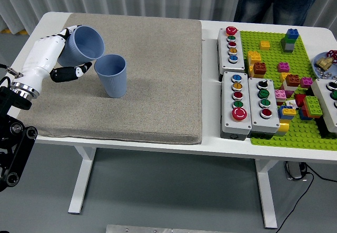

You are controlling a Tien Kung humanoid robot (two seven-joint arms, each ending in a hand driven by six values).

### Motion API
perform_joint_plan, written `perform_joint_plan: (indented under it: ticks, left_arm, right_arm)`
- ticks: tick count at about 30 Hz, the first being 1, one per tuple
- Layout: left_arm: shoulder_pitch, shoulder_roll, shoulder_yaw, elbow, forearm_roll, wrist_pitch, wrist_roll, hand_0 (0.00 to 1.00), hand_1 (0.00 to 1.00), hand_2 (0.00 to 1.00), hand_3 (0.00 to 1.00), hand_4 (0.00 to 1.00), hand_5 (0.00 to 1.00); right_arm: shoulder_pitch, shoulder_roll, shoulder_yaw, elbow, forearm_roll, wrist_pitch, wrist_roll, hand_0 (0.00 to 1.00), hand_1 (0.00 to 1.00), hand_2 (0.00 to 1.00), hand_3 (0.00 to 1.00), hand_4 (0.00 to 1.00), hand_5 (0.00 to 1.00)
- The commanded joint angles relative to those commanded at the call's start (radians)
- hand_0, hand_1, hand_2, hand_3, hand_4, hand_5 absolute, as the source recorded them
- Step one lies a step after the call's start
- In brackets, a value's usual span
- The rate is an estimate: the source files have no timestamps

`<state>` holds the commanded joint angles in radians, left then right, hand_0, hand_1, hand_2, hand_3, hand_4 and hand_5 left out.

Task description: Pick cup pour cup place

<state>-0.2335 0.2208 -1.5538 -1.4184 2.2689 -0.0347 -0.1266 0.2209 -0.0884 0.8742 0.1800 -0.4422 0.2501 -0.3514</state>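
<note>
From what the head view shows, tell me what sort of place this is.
Probably a robot test lab: a white table holds a grey mat, push-button boxes and a green brick baseplate, while the left hand tilts a blue cup.

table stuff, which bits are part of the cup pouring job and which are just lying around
Part of the job:
- tilted blue cup held in the left hand
- upright blue cup on the grey mat

Just lying about:
- button boxes
- green brick board with loose bricks
- bowl of small items at the right edge
</note>
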Motion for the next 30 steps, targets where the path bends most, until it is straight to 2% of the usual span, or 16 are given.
perform_joint_plan:
  ticks: [13,30]
  left_arm:
    - [-0.02,0.026,0.021,0.022,0.0,0.003,0.017,0.541,0.637,0.778,0.795,0.549,0.045]
    - [-0.011,0.052,0.053,0.023,0.0,0.022,0.047,0.55,0.639,0.776,0.789,0.54,0.039]
  right_arm:
    - [0.002,0.0,-0.002,0.0,0.004,-0.001,0.0,0.748,0.699,0.754,0.611,0.104,0.271]
    - [-0.005,0.002,-0.003,0.0,0.003,-0.001,0.0,0.748,0.698,0.753,0.611,0.104,0.27]
